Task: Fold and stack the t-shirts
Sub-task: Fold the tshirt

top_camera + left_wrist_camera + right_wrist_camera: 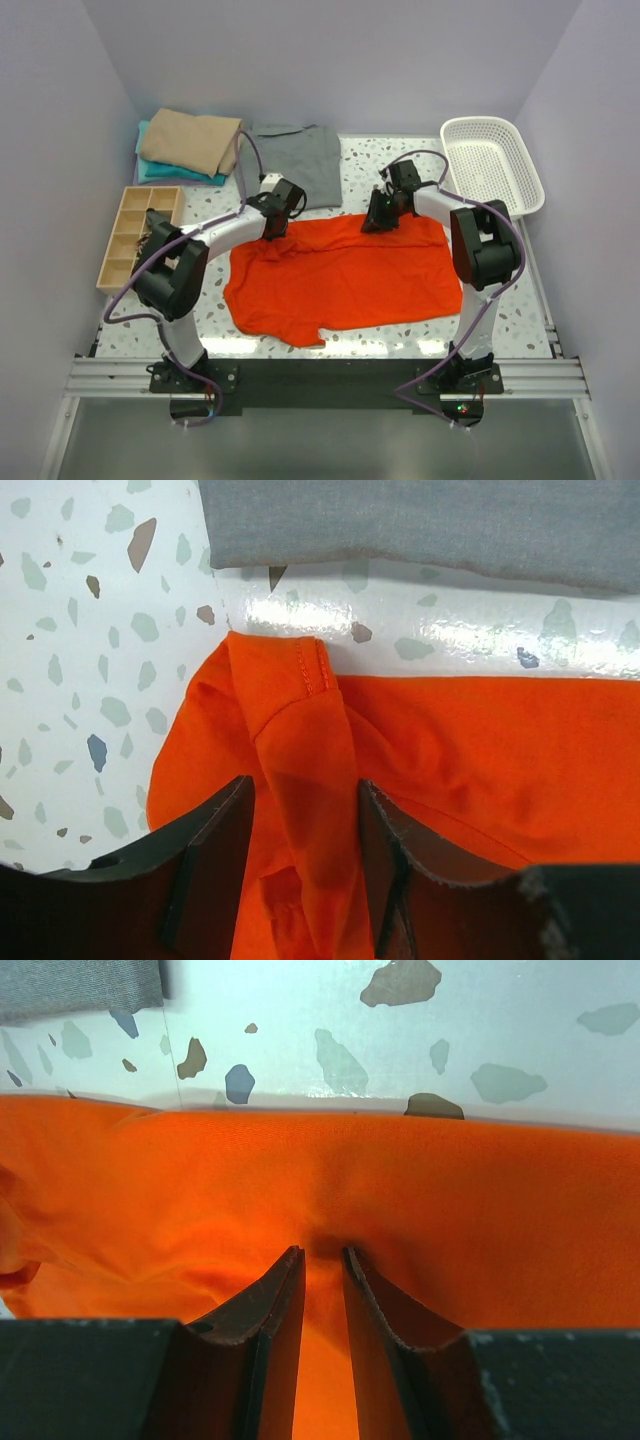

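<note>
The orange-red t-shirt (340,275) lies spread and rumpled across the middle of the table. My left gripper (275,228) is at its far left corner; in the left wrist view the jaws (305,790) stand open astride a raised fold of the orange cloth (300,740), with slim gaps either side. At the shirt's far edge my right gripper (378,220) is down on the cloth, its jaws (322,1252) slightly open over the orange shirt (300,1180). The grey t-shirt (297,160) lies flat just behind. Folded tan (190,140) and teal (160,172) shirts sit stacked at the back left.
A white mesh basket (492,165) stands at the back right. The wooden compartment tray (140,235) sits at the left edge beside the left arm. The grey shirt's edge (420,520) runs close to the orange shirt's far hem.
</note>
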Robot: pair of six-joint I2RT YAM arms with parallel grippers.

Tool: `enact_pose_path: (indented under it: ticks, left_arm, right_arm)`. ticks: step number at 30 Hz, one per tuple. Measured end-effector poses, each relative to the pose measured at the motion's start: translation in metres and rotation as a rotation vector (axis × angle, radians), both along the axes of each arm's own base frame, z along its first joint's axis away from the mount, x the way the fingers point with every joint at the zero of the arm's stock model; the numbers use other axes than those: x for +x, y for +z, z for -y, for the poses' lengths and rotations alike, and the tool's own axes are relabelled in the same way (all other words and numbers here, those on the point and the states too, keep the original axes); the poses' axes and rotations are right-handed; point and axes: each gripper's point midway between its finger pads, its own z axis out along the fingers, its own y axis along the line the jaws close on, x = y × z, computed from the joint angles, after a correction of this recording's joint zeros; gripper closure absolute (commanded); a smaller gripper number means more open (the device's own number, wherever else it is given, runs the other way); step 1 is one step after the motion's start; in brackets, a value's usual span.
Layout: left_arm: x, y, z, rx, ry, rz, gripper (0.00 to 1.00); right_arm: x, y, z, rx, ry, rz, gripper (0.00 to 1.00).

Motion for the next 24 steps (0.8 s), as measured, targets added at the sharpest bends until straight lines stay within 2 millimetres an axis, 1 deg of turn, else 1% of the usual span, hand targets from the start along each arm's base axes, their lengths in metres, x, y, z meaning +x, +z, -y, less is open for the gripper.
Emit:
enact_pose_path:
  ticks: [2,3,5,6,7,8,9,15,18,21,24]
  left_arm:
    - [-0.001,-0.003,0.0,0.009,0.0,-0.009,0.54]
    - [-0.002,-0.005,-0.001,0.013,0.0,-0.012,0.62]
    - [-0.002,-0.007,-0.001,0.019,0.002,-0.017,0.73]
    - [-0.002,-0.007,-0.002,0.02,0.004,-0.019,0.83]
    - [-0.003,-0.007,-0.002,0.02,0.005,-0.019,0.9]
    - [-0.003,-0.007,-0.002,0.02,0.007,-0.018,0.96]
    - [-0.003,-0.007,-0.002,0.02,0.009,-0.017,1.0]
    - [-0.002,-0.004,-0.005,0.026,0.028,-0.002,1.0]
    - [-0.007,0.007,-0.013,0.019,0.055,0.032,1.0]
    - [-0.015,0.023,-0.028,0.0,0.103,0.08,1.0]
    - [-0.024,0.031,-0.062,-0.022,0.187,0.113,1.0]
  right_arm:
    - [0.0,0.0,0.0,0.0,0.0,0.0,0.71]
    - [0.0,0.0,0.0,0.0,0.0,0.0,0.71]
    - [0.0,0.0,0.0,0.0,0.0,0.0,0.71]
    - [0.0,0.0,0.0,0.0,0.0,0.0,0.71]
    - [0.0,0.0,0.0,0.001,0.0,0.0,0.71]
    - [0.0,0.0,0.0,0.001,0.0,0.0,0.71]
    - [0.0,0.0,0.0,0.001,0.0,0.0,0.71]
    - [0.0,0.0,0.0,0.001,0.002,0.0,0.71]
    - [0.0,0.0,0.0,0.001,0.004,-0.001,0.72]
    - [0.0,0.0,0.0,0.001,0.005,-0.001,0.72]
    - [0.0,0.0,0.0,0.001,0.004,-0.001,0.72]
